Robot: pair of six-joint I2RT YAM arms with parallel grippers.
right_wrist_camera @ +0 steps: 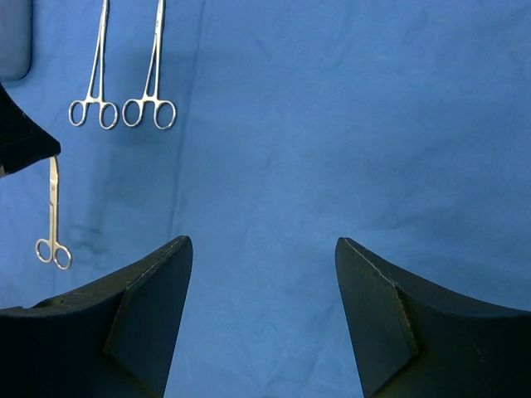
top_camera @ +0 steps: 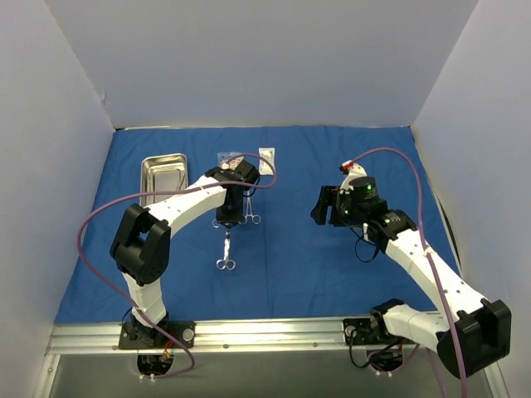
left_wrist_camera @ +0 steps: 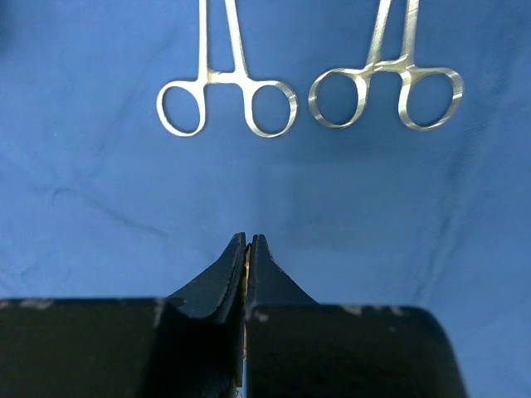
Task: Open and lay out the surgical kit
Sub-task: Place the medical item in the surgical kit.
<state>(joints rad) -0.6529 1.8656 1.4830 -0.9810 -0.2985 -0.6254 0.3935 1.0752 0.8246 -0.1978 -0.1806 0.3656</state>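
Note:
The blue cloth wrap (top_camera: 315,274) lies spread flat over the table. My left gripper (top_camera: 226,222) (left_wrist_camera: 247,240) is shut on the blade end of a pair of silver scissors (top_camera: 226,255) (right_wrist_camera: 53,215); a thin strip of metal shows between its fingers, and the ring handles point toward the near edge. Two silver forceps (left_wrist_camera: 228,99) (left_wrist_camera: 386,91) lie side by side on the cloth just beyond it. The steel tray (top_camera: 163,174) sits at the far left. My right gripper (top_camera: 325,206) (right_wrist_camera: 261,265) hovers open over bare cloth, holding nothing.
Two small clear packets (top_camera: 266,159) (top_camera: 230,157) lie at the back of the cloth, one partly behind the left arm. Grey walls close in the left, right and back sides. A metal rail (top_camera: 274,332) runs along the near edge.

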